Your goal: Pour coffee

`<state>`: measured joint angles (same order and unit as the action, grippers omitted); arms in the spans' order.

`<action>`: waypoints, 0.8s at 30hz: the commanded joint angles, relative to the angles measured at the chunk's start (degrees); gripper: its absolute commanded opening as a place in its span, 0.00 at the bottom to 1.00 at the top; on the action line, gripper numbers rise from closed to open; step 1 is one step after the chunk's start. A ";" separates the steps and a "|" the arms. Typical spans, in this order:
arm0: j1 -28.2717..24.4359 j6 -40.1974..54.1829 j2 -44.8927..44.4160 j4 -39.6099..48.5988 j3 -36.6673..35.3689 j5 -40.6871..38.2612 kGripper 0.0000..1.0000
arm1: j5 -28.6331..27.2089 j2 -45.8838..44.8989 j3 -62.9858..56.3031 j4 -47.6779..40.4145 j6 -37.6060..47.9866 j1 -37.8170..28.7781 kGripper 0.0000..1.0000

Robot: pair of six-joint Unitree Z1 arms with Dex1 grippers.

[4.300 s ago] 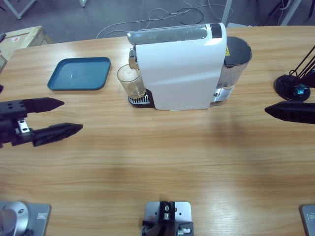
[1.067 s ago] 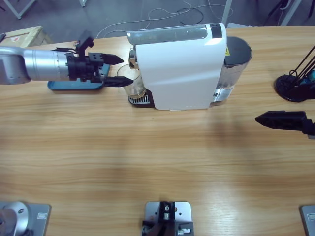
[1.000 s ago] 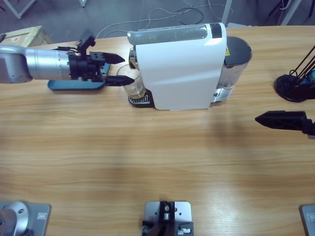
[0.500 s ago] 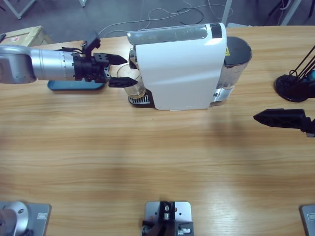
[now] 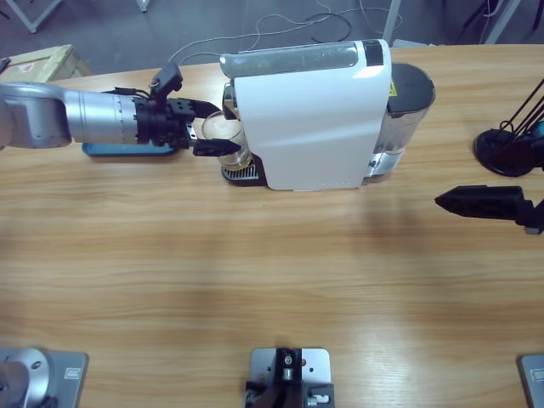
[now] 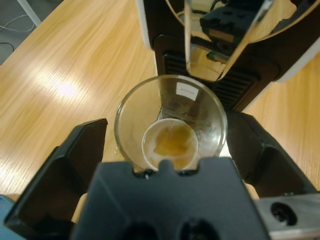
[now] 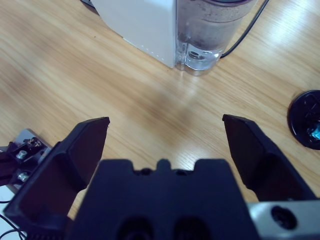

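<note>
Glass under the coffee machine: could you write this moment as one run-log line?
left end effector: open around glass | coffee: thin layer | glass: on machine | right end effector: open, idle

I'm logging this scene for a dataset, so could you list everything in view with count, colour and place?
glass: one, clear, on the coffee machine's drip grate, between the left gripper's jaws
coffee: one thin brown layer, at the glass's bottom
coffee machine: one, white with black parts, far middle of the table
tray: one, dark blue, left of the machine, mostly under the left arm
black round base: one, far right of the table
table: one, light wood
left gripper: one, black, open around the glass
right gripper: one, black, open, above bare table at the right
</note>
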<state>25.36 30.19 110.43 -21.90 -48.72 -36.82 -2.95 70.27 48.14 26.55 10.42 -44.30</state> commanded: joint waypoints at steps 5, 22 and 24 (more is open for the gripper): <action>0.66 1.08 2.91 -0.77 0.77 0.82 0.02 | 0.67 1.04 -1.21 -0.35 0.56 0.48 1.00; -10.17 -9.15 -14.38 -2.00 7.59 20.51 0.00 | 0.23 -1.86 -0.36 0.09 -0.05 0.80 1.00; -11.73 -12.05 -12.85 -2.21 7.59 26.17 0.00 | 0.24 -2.11 -0.50 0.24 -0.05 0.80 1.00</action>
<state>16.94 25.24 98.97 -22.72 -42.22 -26.80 -2.95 69.72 48.59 26.54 10.42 -44.01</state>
